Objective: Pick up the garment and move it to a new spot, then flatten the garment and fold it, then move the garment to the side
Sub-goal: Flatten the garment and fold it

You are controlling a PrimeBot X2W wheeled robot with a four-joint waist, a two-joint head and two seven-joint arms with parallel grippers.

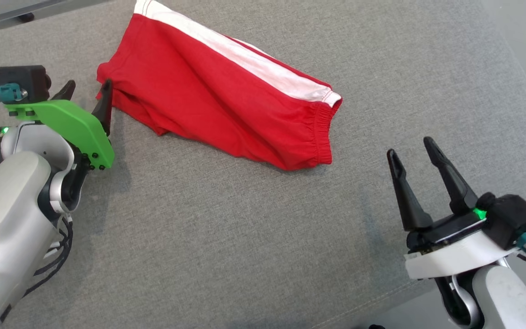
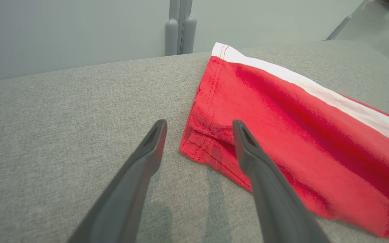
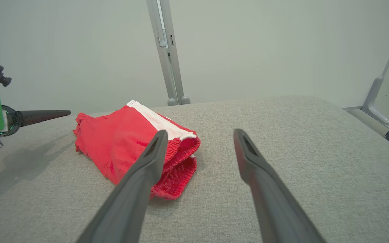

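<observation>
Garment point(image 1: 217, 100), red shorts with a white stripe, is lying bunched on the grey counter point(image 1: 244, 237). Left tool point(image 1: 87, 84) is spread wide right at its hem corner. Right tool point(image 1: 410, 147) is also wide, empty, near the waistband end.

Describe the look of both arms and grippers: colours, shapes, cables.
Both grippers have two long, dark, tapering fingers. The left gripper sits on a green bracket, the right gripper on a white bracket. Each carries a black camera box with a teal plug and a green light. The forearms are pale grey; black cables hang along the left one.
</observation>
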